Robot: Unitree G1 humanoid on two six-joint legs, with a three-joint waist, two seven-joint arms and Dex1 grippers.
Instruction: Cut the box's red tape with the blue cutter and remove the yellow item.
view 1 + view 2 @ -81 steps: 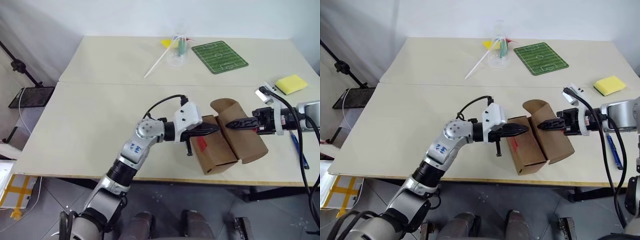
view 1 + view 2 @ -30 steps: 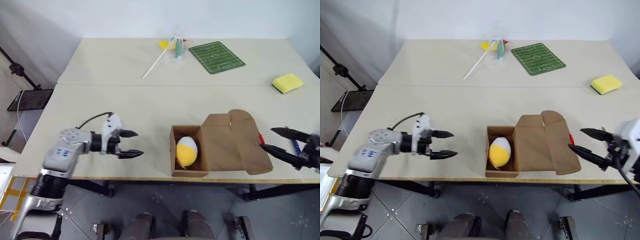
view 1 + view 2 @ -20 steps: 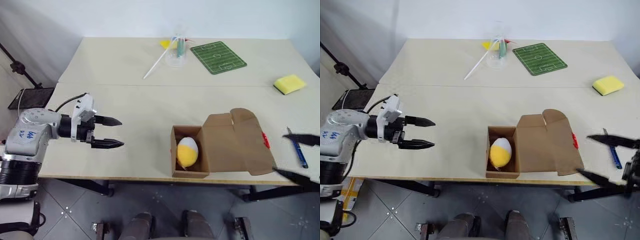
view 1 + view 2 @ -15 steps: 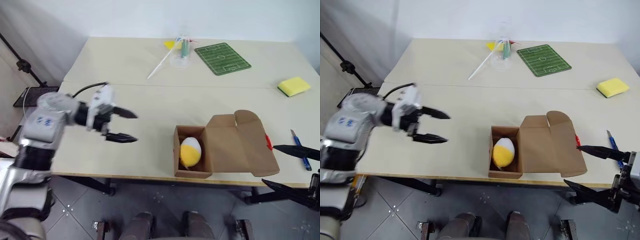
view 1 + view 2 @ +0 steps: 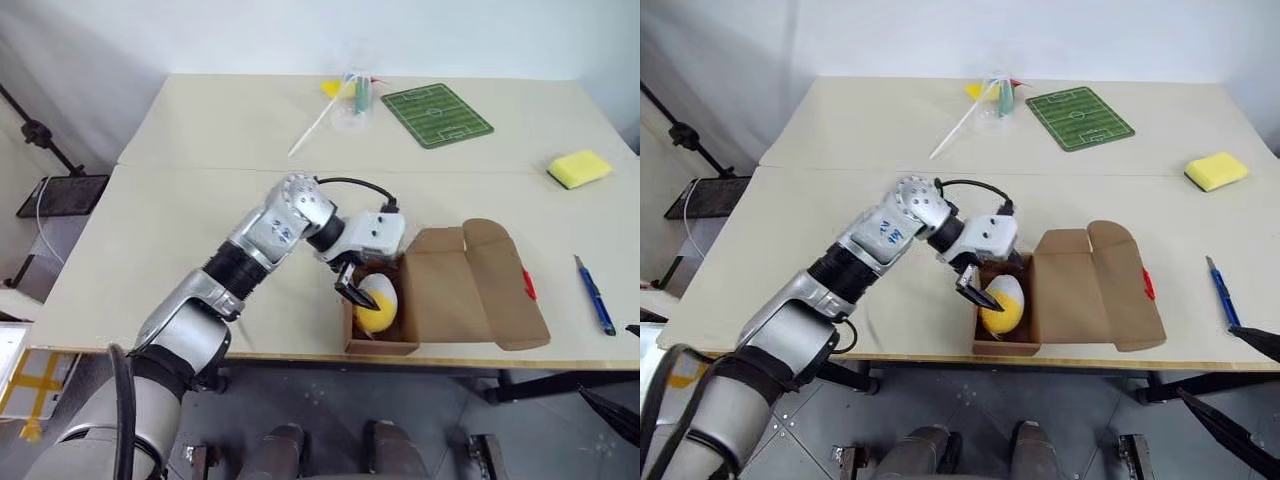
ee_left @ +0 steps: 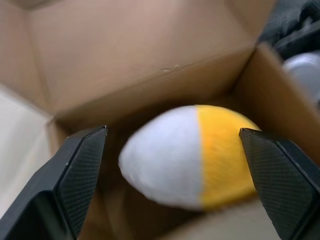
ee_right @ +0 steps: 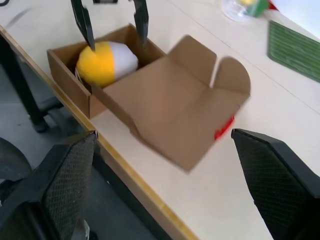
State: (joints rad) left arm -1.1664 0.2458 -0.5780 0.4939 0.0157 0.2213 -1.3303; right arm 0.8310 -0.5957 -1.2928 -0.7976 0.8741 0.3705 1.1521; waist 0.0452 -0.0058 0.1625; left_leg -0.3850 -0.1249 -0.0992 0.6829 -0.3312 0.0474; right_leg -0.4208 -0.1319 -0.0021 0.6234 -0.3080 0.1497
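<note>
The brown box point(image 5: 470, 290) lies open near the table's front edge, its lid folded out to the right. The red tape point(image 5: 527, 285) clings to the lid's right edge. Inside rests the yellow item point(image 5: 378, 303), a rounded yellow-and-white plush. My left gripper point(image 7: 118, 45) reaches down into the box, open, one finger point(image 6: 75, 170) on each side of the plush point(image 6: 190, 155), not closed on it. The blue cutter point(image 5: 594, 294) lies on the table right of the box. My right gripper point(image 5: 1206, 361) hangs open off the front right corner, empty.
A yellow sponge point(image 5: 581, 168) sits at the right edge. At the back stand a green soccer-field mat point(image 5: 439, 114), a clear cup point(image 5: 355, 100), a long white stick point(image 5: 312, 128) and a yellow scrap point(image 5: 332, 87). The box sits close to the table's front edge.
My left arm swung from the table's left side to the open box and dipped its open fingers around the plush. My right gripper drew back off the table's front right, spreading wider.
</note>
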